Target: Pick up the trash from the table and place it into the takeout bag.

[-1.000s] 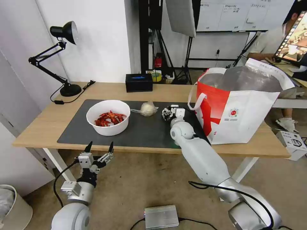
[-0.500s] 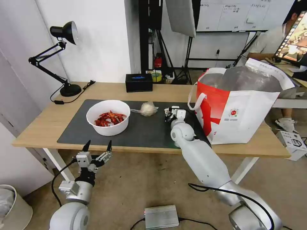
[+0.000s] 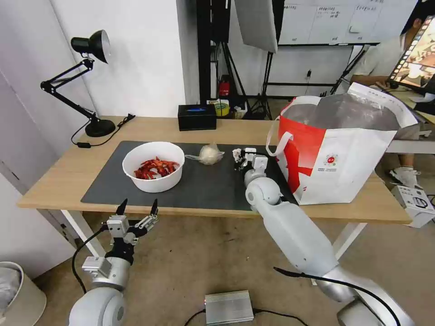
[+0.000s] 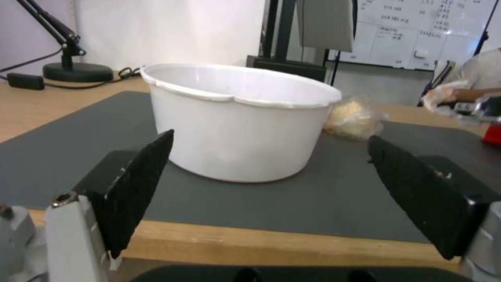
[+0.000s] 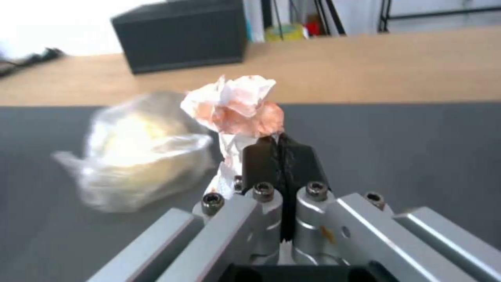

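My right gripper [image 3: 242,157] is over the dark mat [image 3: 204,188], just left of the red-and-white takeout bag [image 3: 344,149]. It is shut on a crumpled, red-stained white tissue [image 5: 235,103] that sticks out past the fingertips [image 5: 279,143]. A knotted clear bag with a white lump [image 3: 208,154] lies on the mat beside it. The white bowl of red crayfish shells [image 3: 154,165] stands on the mat's left half. My left gripper [image 3: 137,209] hangs open just in front of the table's front edge [image 3: 59,183], facing the bowl [image 4: 235,117].
A black desk lamp [image 3: 90,45] stands at the table's back left and a small black box [image 3: 196,117] at the back middle. On the floor are a silver box [image 3: 229,307] and a white bin [image 3: 18,294]. A person sits at a monitor far right.
My right gripper has shifted slightly right and back toward the takeout bag, carrying the tissue. The left arm has barely moved.
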Available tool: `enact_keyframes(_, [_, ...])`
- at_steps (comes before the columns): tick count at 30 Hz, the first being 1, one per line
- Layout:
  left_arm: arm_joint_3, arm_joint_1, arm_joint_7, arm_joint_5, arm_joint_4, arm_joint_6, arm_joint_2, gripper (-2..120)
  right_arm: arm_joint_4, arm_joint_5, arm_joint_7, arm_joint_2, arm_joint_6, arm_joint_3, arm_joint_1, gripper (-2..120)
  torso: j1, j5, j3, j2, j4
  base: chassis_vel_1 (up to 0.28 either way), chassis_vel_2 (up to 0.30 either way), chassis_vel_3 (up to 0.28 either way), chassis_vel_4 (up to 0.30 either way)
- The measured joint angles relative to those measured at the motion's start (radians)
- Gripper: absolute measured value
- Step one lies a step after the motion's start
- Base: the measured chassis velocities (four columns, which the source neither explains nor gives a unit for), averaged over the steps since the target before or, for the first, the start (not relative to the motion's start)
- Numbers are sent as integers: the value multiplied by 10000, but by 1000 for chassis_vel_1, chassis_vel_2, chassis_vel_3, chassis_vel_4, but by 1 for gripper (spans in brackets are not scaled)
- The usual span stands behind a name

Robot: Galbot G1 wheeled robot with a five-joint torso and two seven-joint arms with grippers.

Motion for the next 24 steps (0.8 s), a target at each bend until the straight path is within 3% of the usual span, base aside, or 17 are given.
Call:
enact_keyframes(7, [27,109,-1,2,-4,-3,70,100,1253,-232,-714,-593,570,121,-769,0,-1,-1,0,0,0,0,0,0,0])
enact_keyframes(14, [52,114,-4,5,-32,-3,145,100,2839,-1484,-1415,-1193,1669,609,-1818,0,0,1,0,0,-1,0,0,0,0])
enact_keyframes(16, [52,127,-4,11,-33,-3,179,100,3400,-2182,-1718,-1419,2419,1059,-2264,0,-2,0,0,1,1,0,0,0,0])
enact_keyframes(24, [119,144,0,54,-32,-2,165,100,4261,-2454,-2095,-1830,3755,2402,-3018,0,-2,0,0,2,0,0,0,0,0])
